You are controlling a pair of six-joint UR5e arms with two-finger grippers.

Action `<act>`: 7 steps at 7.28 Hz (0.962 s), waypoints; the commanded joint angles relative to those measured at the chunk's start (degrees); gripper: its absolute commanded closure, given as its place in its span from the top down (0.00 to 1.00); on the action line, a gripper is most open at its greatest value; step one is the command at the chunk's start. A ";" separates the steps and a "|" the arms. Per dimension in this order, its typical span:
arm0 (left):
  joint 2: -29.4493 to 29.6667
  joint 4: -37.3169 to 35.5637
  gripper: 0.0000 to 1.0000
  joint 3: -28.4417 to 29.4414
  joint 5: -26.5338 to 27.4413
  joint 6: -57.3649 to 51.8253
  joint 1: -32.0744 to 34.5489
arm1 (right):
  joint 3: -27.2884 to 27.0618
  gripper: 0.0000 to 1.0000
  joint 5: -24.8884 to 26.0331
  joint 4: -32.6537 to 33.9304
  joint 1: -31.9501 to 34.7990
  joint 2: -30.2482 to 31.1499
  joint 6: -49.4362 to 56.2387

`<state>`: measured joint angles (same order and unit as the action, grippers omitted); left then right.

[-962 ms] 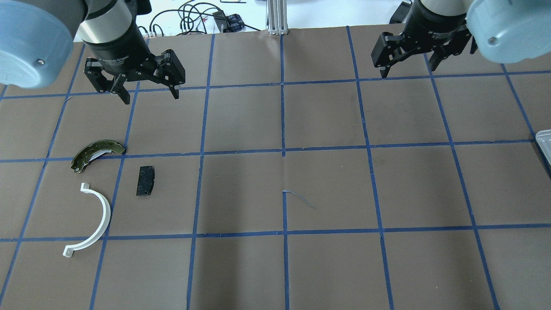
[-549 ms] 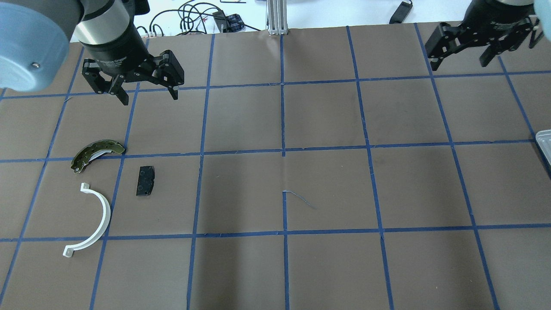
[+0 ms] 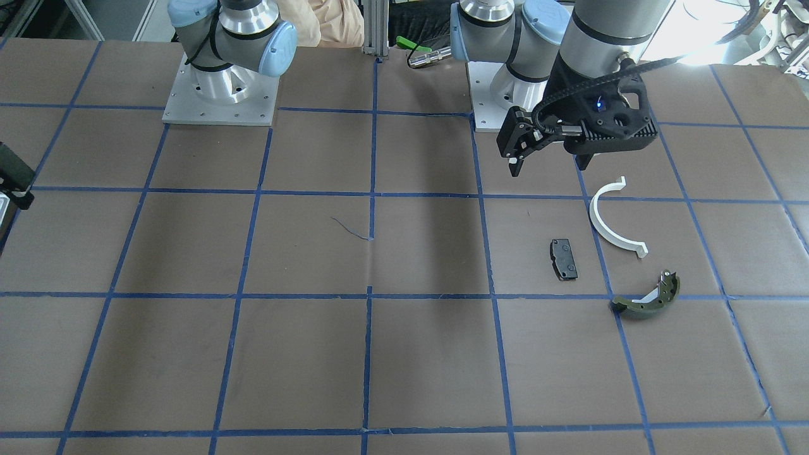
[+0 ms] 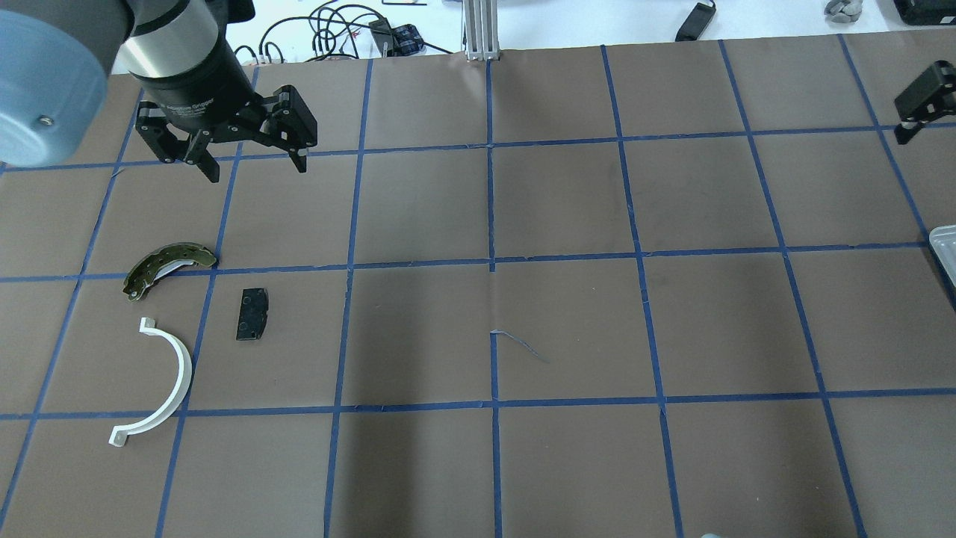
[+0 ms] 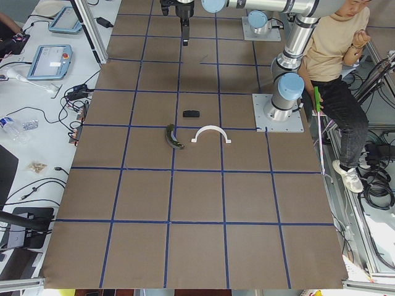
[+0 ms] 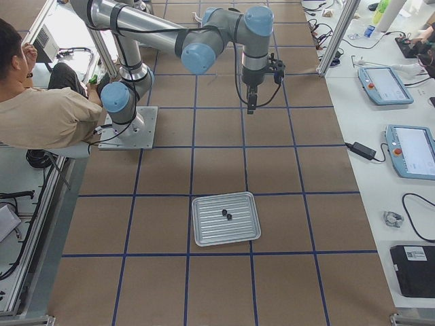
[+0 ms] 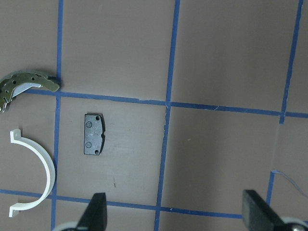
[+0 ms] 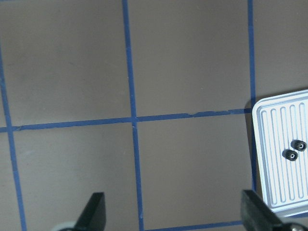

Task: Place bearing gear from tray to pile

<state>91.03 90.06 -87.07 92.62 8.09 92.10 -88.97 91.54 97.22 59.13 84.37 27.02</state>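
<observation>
Two small black bearing gears [image 8: 294, 149] lie side by side on the ribbed grey-white tray [image 8: 269, 159], also seen in the exterior right view [image 6: 226, 215]. Only a sliver of the tray [image 4: 945, 246] shows in the overhead view. My right gripper [image 8: 175, 216] is open and empty, high above bare table beside the tray. The pile lies at the left: an olive brake shoe [image 4: 168, 267], a black pad [image 4: 252, 314] and a white half-ring [image 4: 166, 381]. My left gripper [image 4: 258, 172] is open and empty, beyond the pile.
The brown table has a blue tape grid. A loose tape strand [image 4: 519, 342] lies near the middle. Cables [image 4: 336, 30] lie past the far edge. An operator [image 6: 41, 112] sits by the robot bases.
My right gripper has moved right, almost out of the overhead view, and stays open. My left gripper has drifted slightly left and away. The pile has not moved.
</observation>
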 commanded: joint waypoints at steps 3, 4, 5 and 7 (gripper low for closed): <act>-0.06 0.03 1.00 -0.03 -0.25 -0.09 0.00 | -1.12 1.00 -0.31 7.86 -15.78 -11.03 15.31; -0.06 0.02 1.00 -0.03 -0.33 -0.09 0.00 | -1.12 1.00 -0.40 10.86 -17.63 -14.20 18.21; -0.06 0.02 1.00 -0.03 -0.34 -0.09 0.00 | -1.03 1.00 -0.40 12.89 -20.00 -17.27 18.42; -0.15 0.02 1.00 -0.03 -0.25 -0.09 0.00 | -1.12 1.00 -0.48 15.44 -22.92 -23.34 18.07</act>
<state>90.92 90.09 -87.10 92.31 8.00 92.11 -90.06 91.13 110.79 37.97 64.85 45.12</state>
